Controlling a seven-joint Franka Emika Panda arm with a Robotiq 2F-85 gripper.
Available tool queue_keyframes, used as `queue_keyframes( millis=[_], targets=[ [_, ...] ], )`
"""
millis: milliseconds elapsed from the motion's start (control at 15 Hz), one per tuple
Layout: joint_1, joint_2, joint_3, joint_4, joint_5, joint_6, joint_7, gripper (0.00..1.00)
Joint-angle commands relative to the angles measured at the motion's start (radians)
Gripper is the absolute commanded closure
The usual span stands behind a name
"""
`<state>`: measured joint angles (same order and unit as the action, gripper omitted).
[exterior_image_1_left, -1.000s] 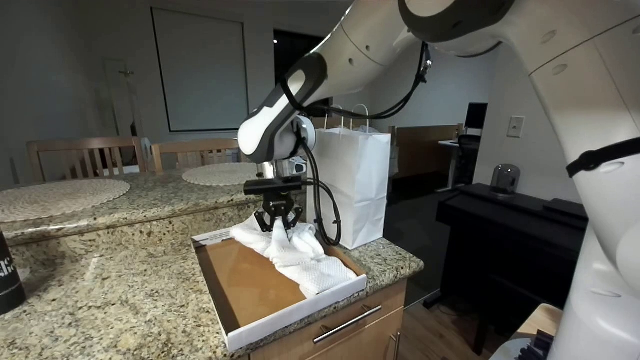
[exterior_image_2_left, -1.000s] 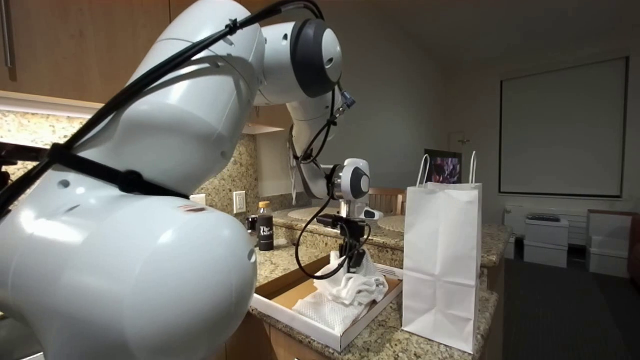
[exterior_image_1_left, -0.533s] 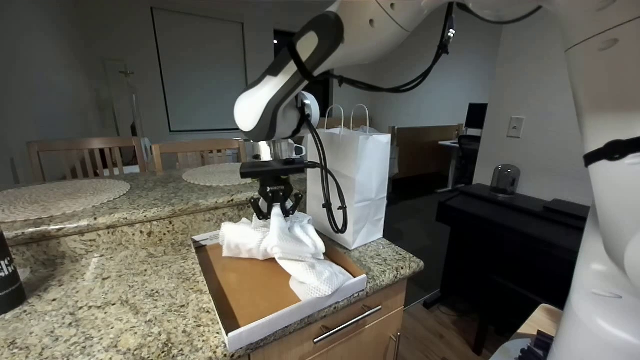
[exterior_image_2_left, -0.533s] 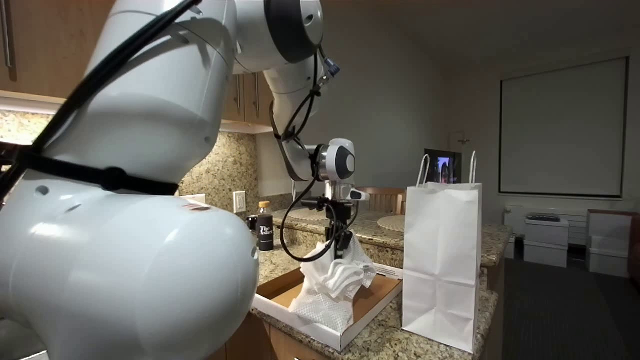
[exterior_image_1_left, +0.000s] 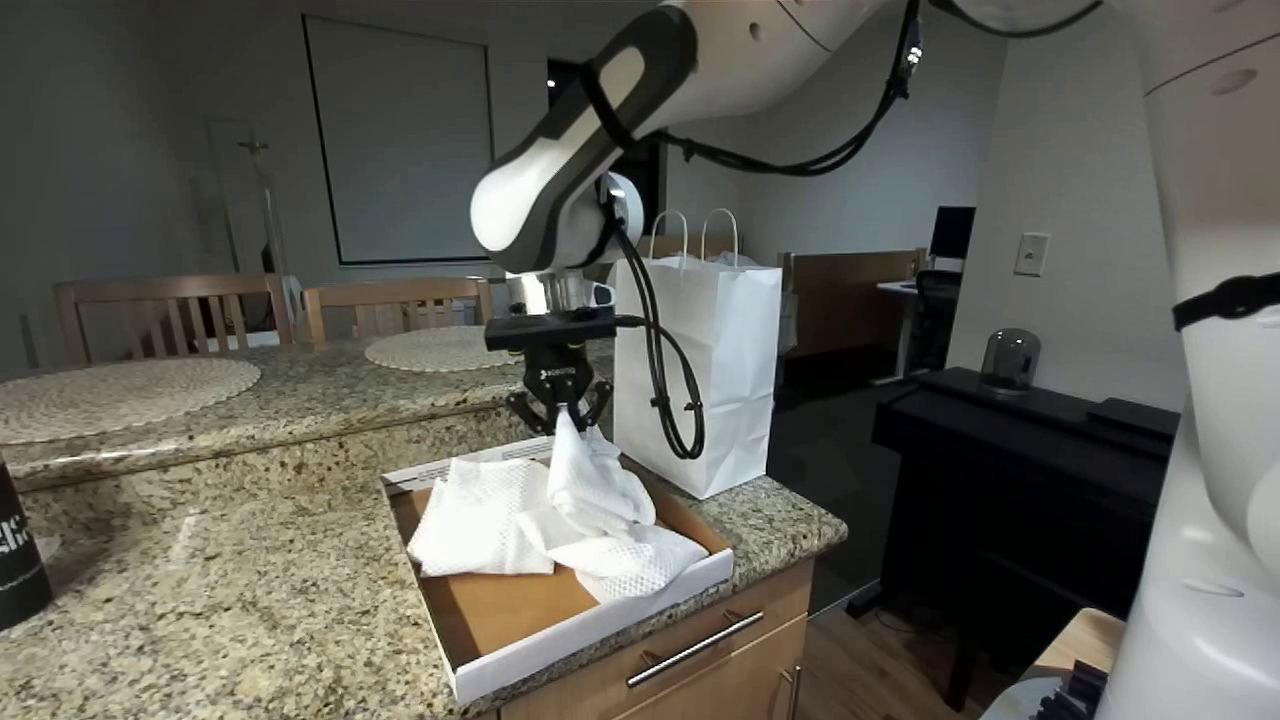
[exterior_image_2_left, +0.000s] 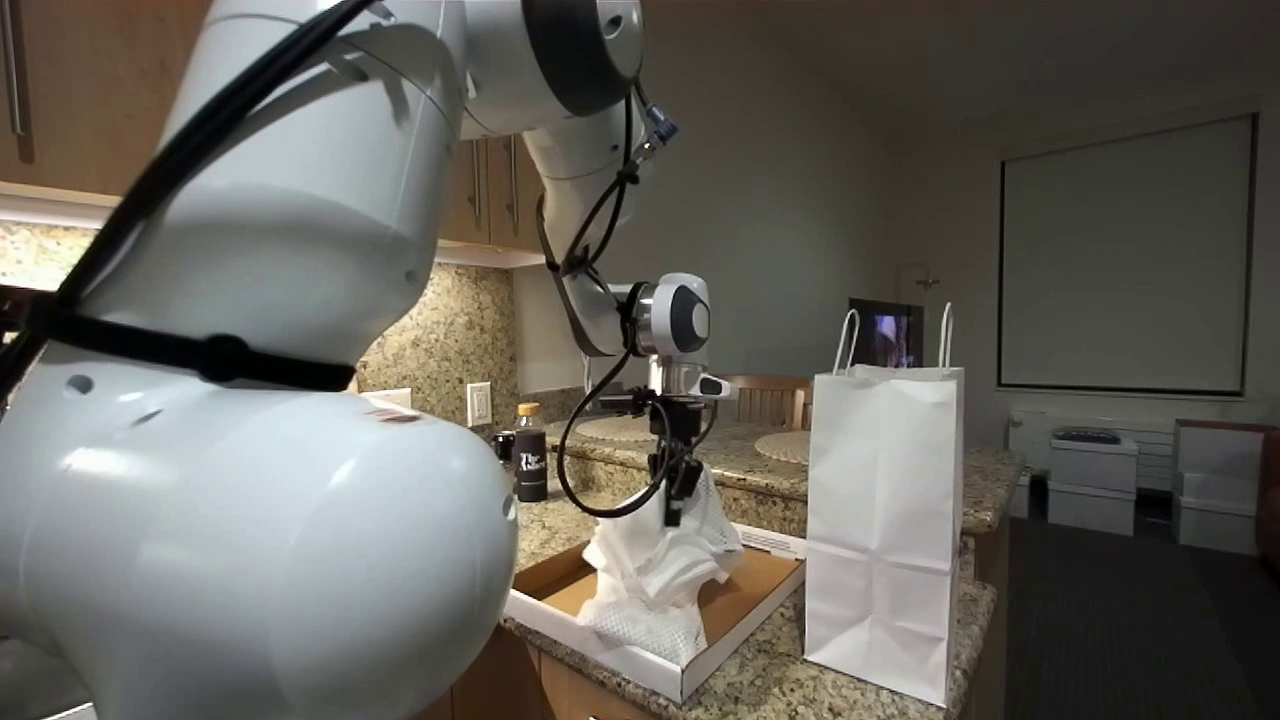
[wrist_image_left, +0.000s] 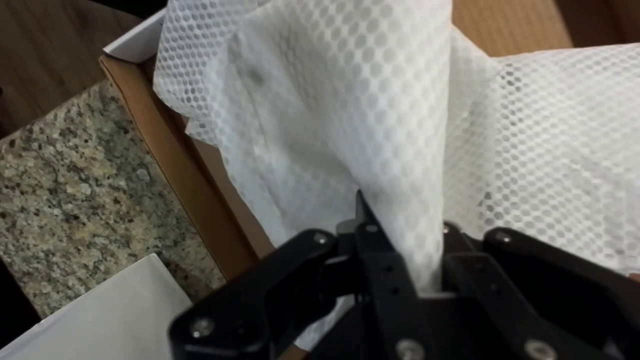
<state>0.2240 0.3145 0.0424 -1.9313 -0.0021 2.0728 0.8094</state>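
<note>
White mesh cloth (exterior_image_1_left: 590, 490) | pinched in tool (exterior_image_1_left: 562, 418) | draping into shallow box (exterior_image_1_left: 600, 623) | paper bag (exterior_image_1_left: 740, 390) just beside, contact unclear

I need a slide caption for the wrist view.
Hand gripping a fold of white honeycomb cloth above a shallow cardboard box on a speckled counter.

The gripper (exterior_image_1_left: 566, 418) reads "ROBOTIQ", the bottle (exterior_image_2_left: 531, 460) "The" (the rest unclear).
</note>
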Motion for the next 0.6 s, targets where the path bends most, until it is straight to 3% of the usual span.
queue_keyframes(
  millis=[0,267,533],
  targets=[
    [-0.024,-0.036,0.014,-0.016,0.032,-0.043,-0.052,0.88],
    [-0.031,-0.162,0.024,-0.042,0.048,-0.078,-0.126,0.89],
    [-0.041,-0.304,0.043,0.009,0.077,-0.248,-0.231,0.90]
  ],
)
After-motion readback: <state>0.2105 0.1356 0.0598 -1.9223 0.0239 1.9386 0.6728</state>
